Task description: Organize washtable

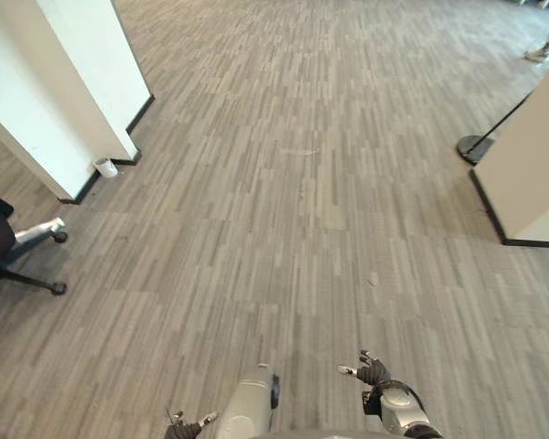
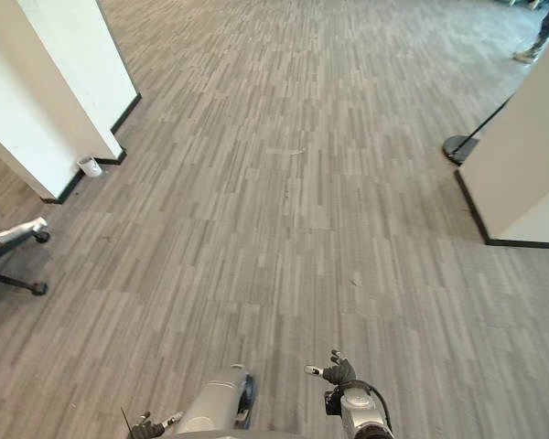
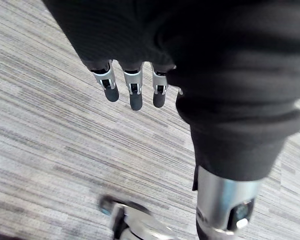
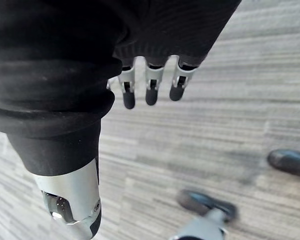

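**Washtable out of sight, both hands hanging free over the floor**

The washtable, the thing the task is about, cannot be placed from these pictures; the robot looks down on a wide wood-pattern floor point(image 1: 302, 183), so how its things lie cannot be judged.

The left hand point(image 1: 185, 427) hangs low at the robot's side. In its wrist view the fingers point(image 3: 135, 95) point down, straight and relaxed, and they hold nothing. The right hand point(image 1: 373, 369) is the same: its fingers point(image 4: 151, 92) are released and empty above the floor.

Around the robot stand a white wall corner point(image 1: 64, 82) with a small white cup point(image 1: 105, 167) at its foot, an office chair point(image 1: 18, 251) on the left, a white panel point(image 1: 531, 155) on the right with a black stand base point(image 1: 474, 146) beside it, and a person's shoe point(image 1: 537, 55) far off.

I judge this as a moment of standing or walking away from the worktop, either toward it or after leaving it. Any next move calls first for the washtable to come into sight.
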